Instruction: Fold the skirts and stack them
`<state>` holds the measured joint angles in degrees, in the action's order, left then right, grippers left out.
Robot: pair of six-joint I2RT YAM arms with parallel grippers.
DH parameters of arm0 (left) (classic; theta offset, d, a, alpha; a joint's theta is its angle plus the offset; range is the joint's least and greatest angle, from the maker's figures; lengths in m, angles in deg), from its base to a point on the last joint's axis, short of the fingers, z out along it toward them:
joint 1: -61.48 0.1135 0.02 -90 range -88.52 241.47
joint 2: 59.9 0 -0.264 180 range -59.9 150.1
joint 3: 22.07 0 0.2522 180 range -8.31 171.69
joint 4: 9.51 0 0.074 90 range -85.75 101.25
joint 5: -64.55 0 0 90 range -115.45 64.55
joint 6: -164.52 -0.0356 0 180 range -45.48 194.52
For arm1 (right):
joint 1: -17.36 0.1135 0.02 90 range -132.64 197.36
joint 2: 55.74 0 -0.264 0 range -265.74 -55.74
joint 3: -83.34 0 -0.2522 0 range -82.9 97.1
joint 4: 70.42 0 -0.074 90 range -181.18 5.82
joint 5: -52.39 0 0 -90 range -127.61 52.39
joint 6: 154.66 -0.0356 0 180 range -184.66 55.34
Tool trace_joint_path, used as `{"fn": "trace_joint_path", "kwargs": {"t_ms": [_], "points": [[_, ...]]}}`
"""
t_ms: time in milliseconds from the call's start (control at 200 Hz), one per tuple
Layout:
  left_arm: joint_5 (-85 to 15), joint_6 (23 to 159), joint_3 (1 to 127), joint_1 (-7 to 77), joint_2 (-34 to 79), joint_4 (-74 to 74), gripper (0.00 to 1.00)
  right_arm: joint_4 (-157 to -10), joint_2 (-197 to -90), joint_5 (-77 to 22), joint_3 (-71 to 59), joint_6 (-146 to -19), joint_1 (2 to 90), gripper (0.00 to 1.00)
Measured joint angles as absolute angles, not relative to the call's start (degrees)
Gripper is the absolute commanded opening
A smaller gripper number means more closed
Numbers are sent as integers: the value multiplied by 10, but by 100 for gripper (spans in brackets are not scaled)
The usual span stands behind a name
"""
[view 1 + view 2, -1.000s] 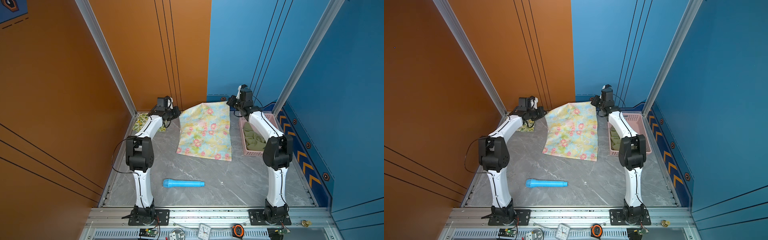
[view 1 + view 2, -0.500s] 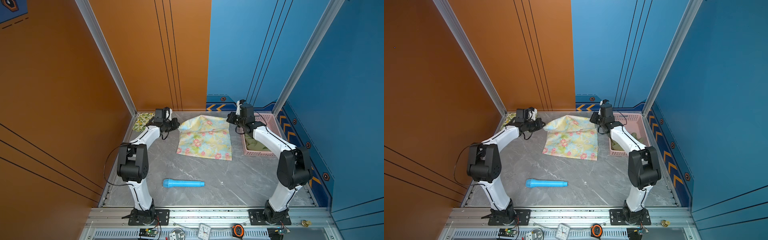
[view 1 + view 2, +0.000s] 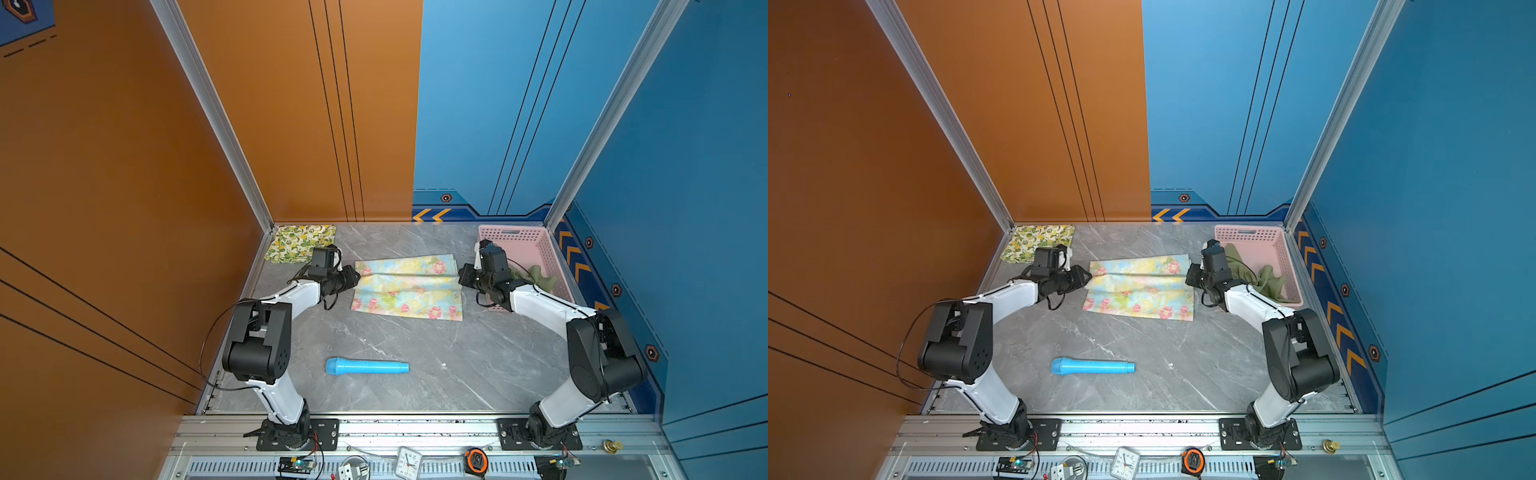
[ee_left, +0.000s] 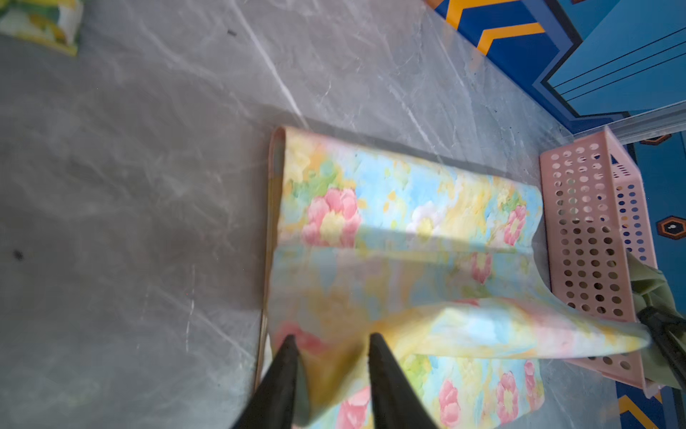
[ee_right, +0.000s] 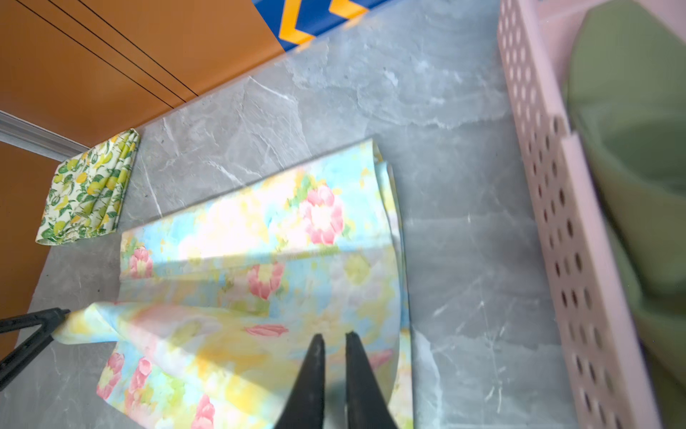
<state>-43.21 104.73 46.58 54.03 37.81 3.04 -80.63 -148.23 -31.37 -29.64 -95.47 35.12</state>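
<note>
Left wrist: fingers (image 4: pixel 283 379) perhaps touching skirt (image 4: pixel 389 208).

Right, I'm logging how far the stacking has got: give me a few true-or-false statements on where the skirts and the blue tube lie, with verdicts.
1. The lemon-print skirt lies folded in the far left corner of the table. True.
2. The olive green skirt is spread flat on the table. False: it is bunched inside the pink basket.
3. The floral skirt sits on top of the lemon-print skirt. False: they lie apart on the table, not stacked.
4. The blue tube lies on bare table, nearer the front than the floral skirt. True.
</note>
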Motion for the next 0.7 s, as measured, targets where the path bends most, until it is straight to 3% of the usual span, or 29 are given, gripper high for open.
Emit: {"fn": "trace_joint_path", "kwargs": {"t_ms": [105, 225, 431, 701], "points": [[-415, 1070, 441, 536, 366, 32, 75, -819, -1477, -318, -318, -965, 357, 69], [-394, 1084, 441, 536, 358, 46, 74, -842, -1476, -332, -322, -982, 371, 65], [-381, 1095, 470, 530, 358, 88, 61, -904, -1481, -358, -309, -1016, 394, 51], [-374, 1095, 491, 505, 378, 145, 48, -963, -1509, -379, -296, -1040, 407, 47]]}}
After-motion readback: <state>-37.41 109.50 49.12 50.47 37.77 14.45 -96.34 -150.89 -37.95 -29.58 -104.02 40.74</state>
